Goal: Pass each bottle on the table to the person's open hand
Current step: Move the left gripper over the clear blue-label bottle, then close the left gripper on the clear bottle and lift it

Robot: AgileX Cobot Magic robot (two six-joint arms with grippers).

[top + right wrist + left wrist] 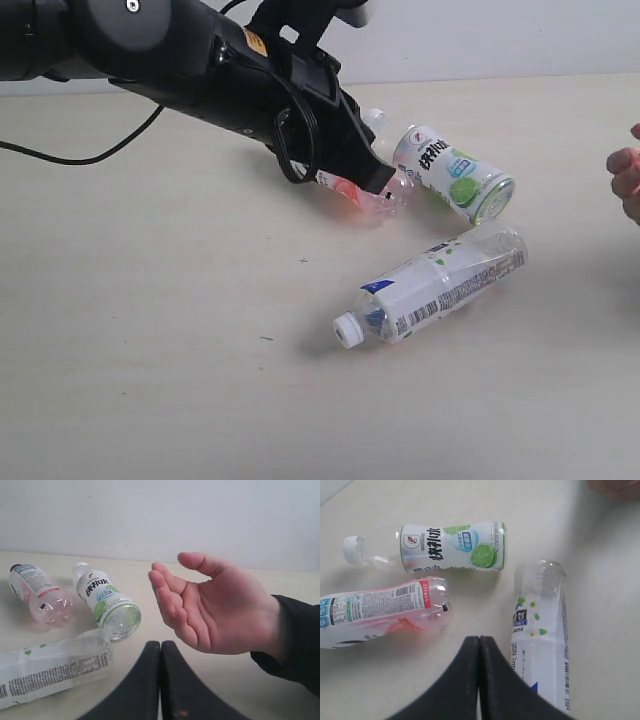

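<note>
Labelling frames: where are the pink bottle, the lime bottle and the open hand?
pink bottle (385,602), left wrist view, label.
lime bottle (452,547), left wrist view, label.
open hand (215,615), right wrist view, palm.

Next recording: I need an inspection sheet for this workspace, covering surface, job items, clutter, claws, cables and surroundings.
Surface: pale beige table, flat, faint grain.
Job's things: three bottles lying on their sides: lime-label bottle, pink-label bottle, white-and-blue-label bottle. The person's open hand is cupped and empty.
Clutter: nothing seen.
Claws: left claw shut, empty, tip high above the bottles; right claw shut, empty, near the hand.
Cables: black cable trails over the table's far left.
Surroundings: plain pale wall behind the table.
</note>
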